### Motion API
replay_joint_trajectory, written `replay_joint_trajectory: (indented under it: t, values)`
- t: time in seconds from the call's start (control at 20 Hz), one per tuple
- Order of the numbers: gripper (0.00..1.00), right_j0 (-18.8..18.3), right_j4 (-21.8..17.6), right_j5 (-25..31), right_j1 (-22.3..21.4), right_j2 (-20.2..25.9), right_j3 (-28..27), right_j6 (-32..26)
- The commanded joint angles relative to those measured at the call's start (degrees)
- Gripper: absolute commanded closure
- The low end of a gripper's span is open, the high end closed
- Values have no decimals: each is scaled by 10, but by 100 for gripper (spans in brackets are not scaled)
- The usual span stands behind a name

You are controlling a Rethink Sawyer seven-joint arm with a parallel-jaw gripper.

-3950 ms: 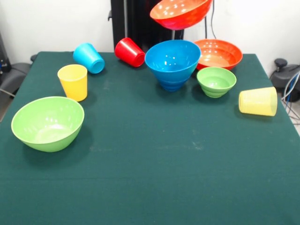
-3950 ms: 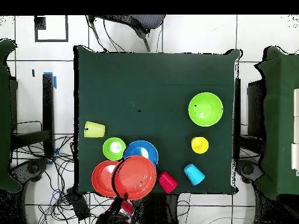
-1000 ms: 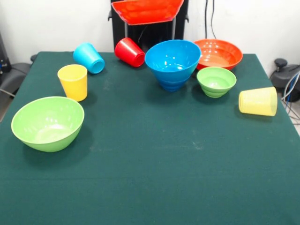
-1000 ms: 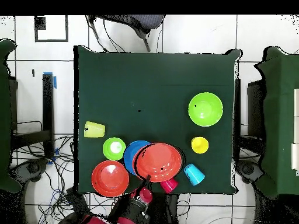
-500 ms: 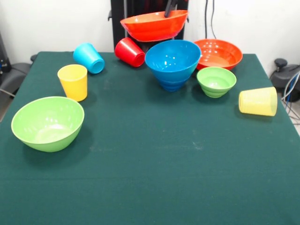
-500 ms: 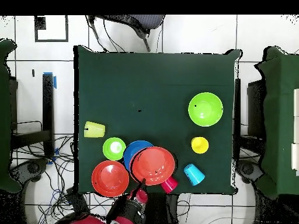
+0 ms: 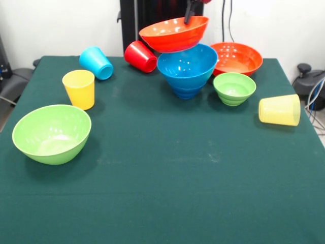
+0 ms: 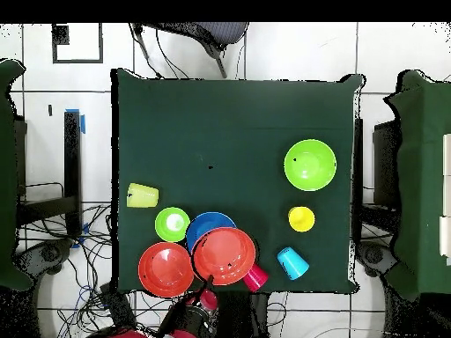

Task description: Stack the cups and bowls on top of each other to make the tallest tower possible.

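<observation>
My gripper (image 7: 192, 11) comes in at the top edge and is shut on the far rim of a wide orange-red bowl (image 7: 175, 33). The bowl hangs tilted just over the back-left rim of the big blue bowl (image 7: 188, 65); I cannot tell if they touch. In the overhead view the held bowl (image 8: 224, 255) covers much of the blue bowl (image 8: 203, 224), with the gripper (image 8: 208, 292) at its near rim. The second orange-red bowl (image 7: 238, 57), small green bowl (image 7: 234, 88) and big green bowl (image 7: 52, 133) stand apart. The small dark blue bowl is not clearly seen.
The yellow cup (image 7: 79, 89) stands upright at the left. The light blue cup (image 7: 96, 62), red cup (image 7: 140, 56) and ribbed pale yellow cup (image 7: 279, 110) lie on their sides. The green tabletop (image 7: 167, 193) is bounded by the robot's black pedestal (image 7: 147, 20) at the back.
The held orange-red bowl has swung from high right to the left, then come down and back right onto the blue bowl's rim. Nothing else has moved.
</observation>
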Motion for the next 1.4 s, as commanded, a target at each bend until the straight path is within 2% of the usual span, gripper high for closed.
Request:
replay_joint_trajectory:
  t: [0.05,0.4,0.55,0.9,1.4]
  values:
    - [100,-14,-52,45,-9,96,41,205]
    - [100,-15,-60,67,-21,120,55,227]
    - [100,-12,-68,88,-4,138,57,253]
    - [100,-14,-75,133,24,158,59,268]
    - [100,-29,-66,155,37,172,60,240]
